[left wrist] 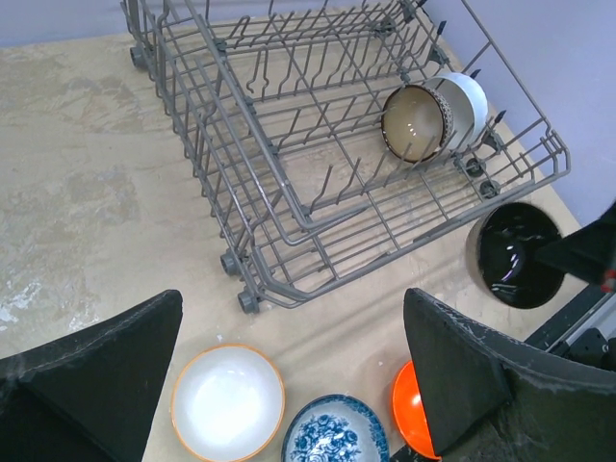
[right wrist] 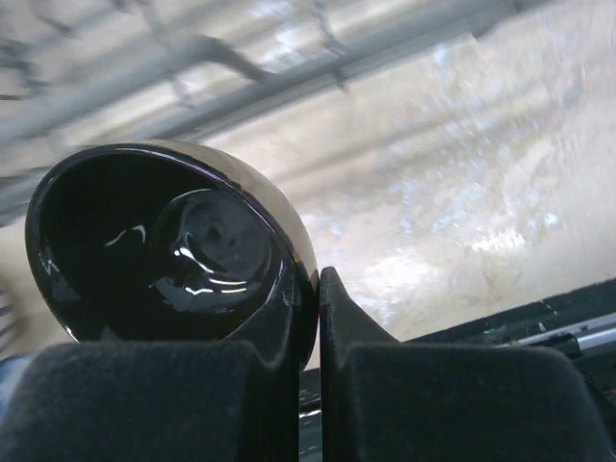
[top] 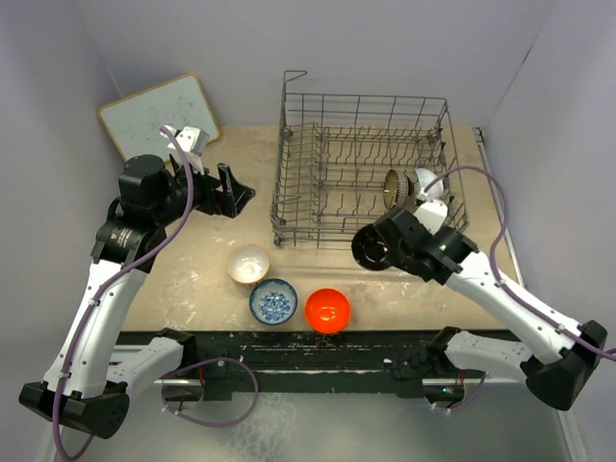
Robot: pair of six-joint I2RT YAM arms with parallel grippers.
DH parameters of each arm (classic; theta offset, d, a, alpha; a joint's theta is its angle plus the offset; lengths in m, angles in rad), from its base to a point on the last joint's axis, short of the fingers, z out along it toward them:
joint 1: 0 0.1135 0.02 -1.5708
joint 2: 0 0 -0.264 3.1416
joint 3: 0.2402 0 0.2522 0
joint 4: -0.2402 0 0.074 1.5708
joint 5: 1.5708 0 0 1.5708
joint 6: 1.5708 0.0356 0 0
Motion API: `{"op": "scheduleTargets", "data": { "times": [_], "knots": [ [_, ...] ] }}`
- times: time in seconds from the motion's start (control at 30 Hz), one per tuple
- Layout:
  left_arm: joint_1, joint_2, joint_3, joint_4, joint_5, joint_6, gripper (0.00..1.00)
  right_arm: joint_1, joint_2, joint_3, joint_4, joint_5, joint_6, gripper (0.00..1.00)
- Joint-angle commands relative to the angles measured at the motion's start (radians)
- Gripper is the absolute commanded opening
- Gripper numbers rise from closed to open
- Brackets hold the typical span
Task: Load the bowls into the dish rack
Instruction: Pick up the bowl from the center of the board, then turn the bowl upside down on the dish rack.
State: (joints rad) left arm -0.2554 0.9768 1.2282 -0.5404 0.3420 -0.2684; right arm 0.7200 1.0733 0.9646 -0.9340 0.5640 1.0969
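Note:
My right gripper (right wrist: 318, 289) is shut on the rim of the glossy black bowl (right wrist: 164, 250), held tilted just off the middle of the dish rack's front edge; the black bowl (top: 369, 248) also shows in the top view and the black bowl (left wrist: 515, 255) in the left wrist view. A brown-rimmed bowl (top: 392, 188) and a white bowl (top: 426, 185) stand on edge in the rack's right end. On the table in front lie a cream bowl (top: 248, 264), a blue-and-white bowl (top: 273, 301) and an orange-red bowl (top: 327, 309). My left gripper (top: 231, 191) hangs open left of the rack, holding nothing.
A white board (top: 159, 115) leans at the back left corner. Pale lavender walls close in the table on three sides. The table's dark front edge (top: 318, 337) runs just below the orange-red bowl.

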Motion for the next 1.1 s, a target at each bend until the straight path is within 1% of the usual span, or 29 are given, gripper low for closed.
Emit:
{"op": "scheduleTargets", "data": {
  "times": [0.0,0.13,0.2,0.27,0.33,0.37,0.4,0.5,0.57,0.7,0.87,1.07],
  "knots": [
    [0.007,-0.014,0.026,0.043,0.028,0.007,0.99,0.115,0.013,0.29,-0.129,0.132,-0.022,0.0],
    [0.007,-0.017,0.045,0.034,0.038,0.004,0.99,0.13,0.116,0.504,-0.151,0.174,-0.112,0.0],
    [0.007,-0.026,0.056,0.025,0.034,0.007,0.99,0.13,0.154,0.587,-0.086,0.187,-0.196,0.0],
    [0.007,-0.032,0.067,0.011,0.026,0.014,0.99,0.111,0.203,0.687,-0.042,0.26,-0.271,0.0],
    [0.008,-0.036,0.077,0.003,0.022,0.015,0.99,0.048,0.265,0.764,0.049,0.3,-0.364,0.0],
    [0.007,-0.038,0.08,0.002,0.024,0.015,0.99,0.013,0.282,0.786,0.091,0.297,-0.421,0.0],
    [0.007,-0.037,0.084,0.001,0.029,0.012,0.99,-0.032,0.294,0.793,0.204,0.277,-0.513,0.0],
    [0.008,-0.035,0.089,0.003,0.045,0.0,0.99,-0.152,0.34,0.813,0.407,0.249,-0.648,0.0],
    [0.007,-0.039,0.087,0.007,0.053,-0.006,0.99,-0.21,0.394,0.854,0.478,0.258,-0.712,0.0],
    [0.007,-0.044,0.073,0.021,0.063,-0.011,0.99,-0.286,0.482,0.881,0.717,0.348,-0.916,0.0],
    [0.007,-0.031,0.071,0.033,0.076,-0.013,0.99,-0.375,0.621,0.956,0.939,0.458,-1.115,0.0],
    [0.007,-0.028,0.037,0.049,0.083,-0.009,0.99,-0.413,0.797,1.019,1.177,0.533,-1.472,0.0]
  ]
}}
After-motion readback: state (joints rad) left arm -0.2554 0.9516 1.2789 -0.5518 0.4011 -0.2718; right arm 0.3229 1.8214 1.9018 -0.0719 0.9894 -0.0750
